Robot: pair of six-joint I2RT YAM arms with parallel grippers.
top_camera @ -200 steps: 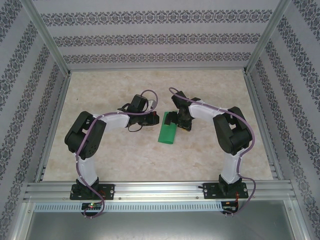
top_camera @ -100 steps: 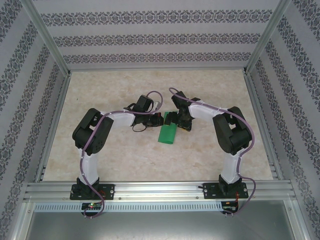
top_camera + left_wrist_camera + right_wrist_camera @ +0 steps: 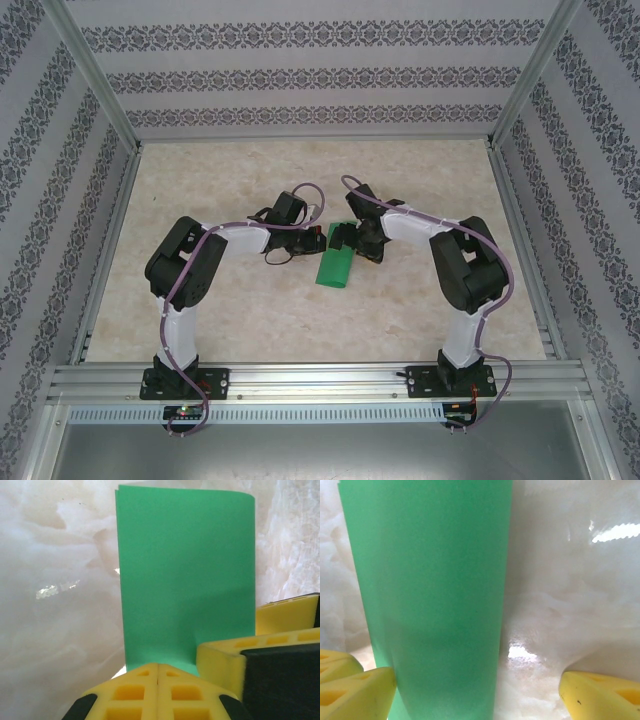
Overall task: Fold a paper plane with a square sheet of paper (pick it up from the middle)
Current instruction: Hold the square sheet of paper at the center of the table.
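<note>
Since a second ago the left arm has drawn in, its gripper point(image 3: 157, 675) pressed together at the edge of the folded green sheet point(image 3: 335, 268), which lies mid-bench point(image 3: 250, 310) on cream marble. The right gripper point(image 3: 475, 680) stands spread astride it. Patterned wallpaper point(image 3: 300, 80) lines the walls.

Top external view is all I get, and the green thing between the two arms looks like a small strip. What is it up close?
Observer: The left wrist view shows a green sheet of paper folded in half, two layers visible at one far corner.
Operator: Is anything holding it?
Observer: The left gripper is shut, yellow pads together at the paper's near edge; whether paper is pinched, I cannot tell.
Operator: And the other one?
Observer: The right gripper is open, yellow fingers wide apart, the paper lying between them.
</note>
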